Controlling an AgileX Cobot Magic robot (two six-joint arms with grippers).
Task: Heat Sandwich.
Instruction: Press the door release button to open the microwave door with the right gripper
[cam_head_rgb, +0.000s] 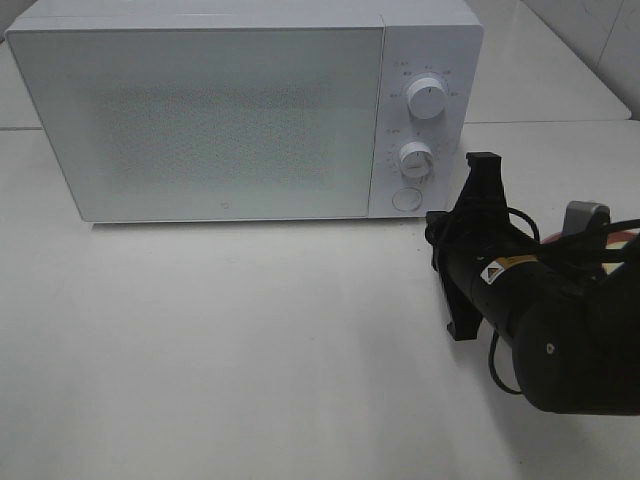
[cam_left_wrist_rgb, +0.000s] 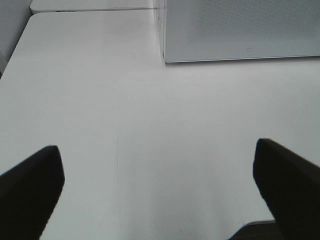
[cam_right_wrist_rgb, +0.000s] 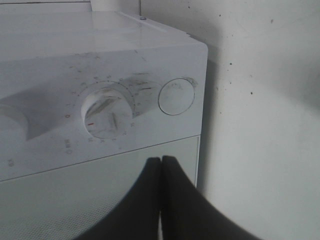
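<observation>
White microwave (cam_head_rgb: 240, 110) toward the surface's (cam_head_rgb: 250, 350) far edge, door shut, two dials (cam_head_rgb: 427, 100) above a round button (cam_head_rgb: 406, 199)

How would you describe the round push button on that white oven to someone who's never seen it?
Find the big white microwave at the back of the table. Right of its door, an upper knob sits over a lower knob; the button sits just below them, near the bottom corner. It alone is flat and plain, with no pointer line or ring of marks.
</observation>
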